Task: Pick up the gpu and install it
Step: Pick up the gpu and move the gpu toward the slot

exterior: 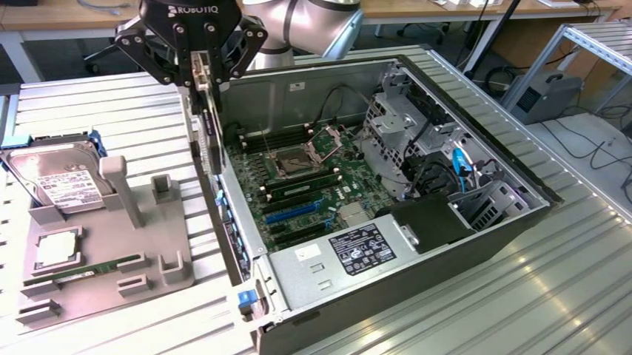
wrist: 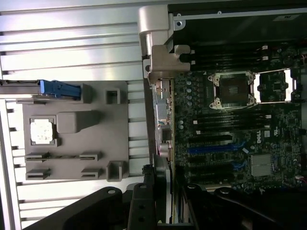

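Here, the end effector [exterior: 201, 76] clamps the gpu [exterior: 210, 137] by its upper edge, the card hanging straight beneath it, apparently just over the open computer case's [exterior: 474, 255] side wall, motherboard [exterior: 306, 185] below.

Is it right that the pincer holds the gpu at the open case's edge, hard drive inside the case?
No: the hard drive lies outside the case, on the gray fixture, per the exterior view. The pincer does hold the gpu there.

A lab: aluminium bench [exterior: 553, 296], opened computer case [exterior: 296, 96], background desks [exterior: 59, 18]
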{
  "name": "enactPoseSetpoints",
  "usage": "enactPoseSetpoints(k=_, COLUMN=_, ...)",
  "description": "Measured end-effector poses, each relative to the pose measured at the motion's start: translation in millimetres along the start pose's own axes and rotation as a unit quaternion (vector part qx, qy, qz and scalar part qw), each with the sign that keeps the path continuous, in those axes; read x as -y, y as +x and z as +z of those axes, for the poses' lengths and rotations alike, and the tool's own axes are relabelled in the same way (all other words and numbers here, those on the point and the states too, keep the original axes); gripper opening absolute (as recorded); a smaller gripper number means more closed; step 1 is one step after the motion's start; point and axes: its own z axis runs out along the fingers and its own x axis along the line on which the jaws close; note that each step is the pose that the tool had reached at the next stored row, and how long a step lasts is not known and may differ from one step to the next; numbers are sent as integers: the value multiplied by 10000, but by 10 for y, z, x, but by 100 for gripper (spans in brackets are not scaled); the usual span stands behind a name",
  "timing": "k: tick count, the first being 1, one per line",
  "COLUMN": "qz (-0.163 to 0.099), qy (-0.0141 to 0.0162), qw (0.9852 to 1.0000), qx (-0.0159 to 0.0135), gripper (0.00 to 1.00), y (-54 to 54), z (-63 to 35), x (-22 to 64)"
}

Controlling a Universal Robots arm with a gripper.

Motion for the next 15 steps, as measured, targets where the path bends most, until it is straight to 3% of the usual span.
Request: enactPoseSetpoints(k=15, qz=0, qy=0, qw=10000, qx=0, gripper=27, y=-99, z=3, x=-7)
